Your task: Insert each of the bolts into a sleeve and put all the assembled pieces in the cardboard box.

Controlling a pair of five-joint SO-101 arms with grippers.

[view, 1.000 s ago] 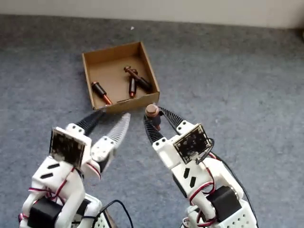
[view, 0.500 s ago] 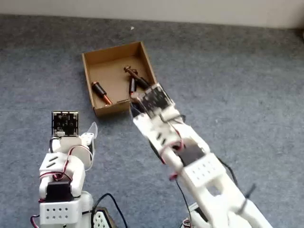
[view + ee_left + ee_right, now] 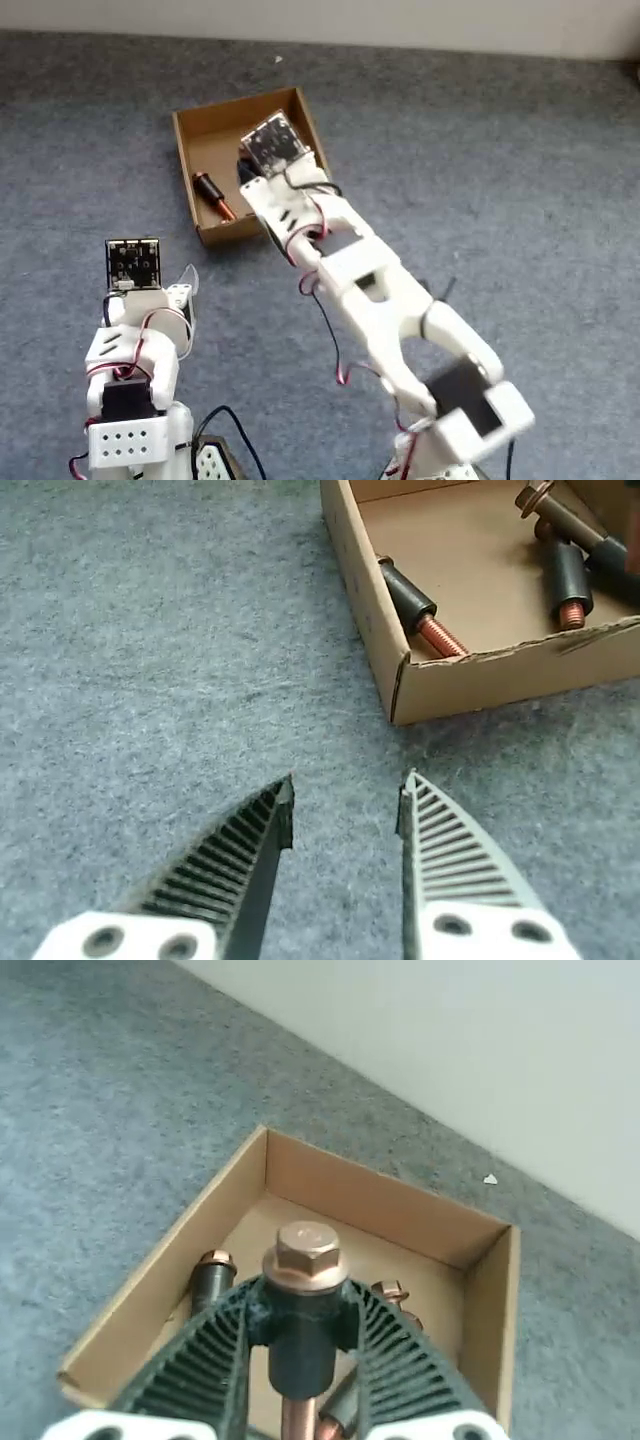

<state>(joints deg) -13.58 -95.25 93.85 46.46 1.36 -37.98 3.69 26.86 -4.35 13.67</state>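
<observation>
1. A sleeved bolt (image 3: 304, 1260), copper head up, is pinched between the fingers of the right gripper (image 3: 300, 1305), above the open cardboard box (image 3: 370, 1200).
2. The left wrist view catches three assembled pieces (image 3: 415, 605) lying in the box; from the high view, the outstretched right arm (image 3: 340, 260) hides two of them.
3. The left gripper (image 3: 346, 785), fingers spread, hangs over the grey carpeted surface (image 3: 150, 680) near the box's corner, its arm folded back.
</observation>
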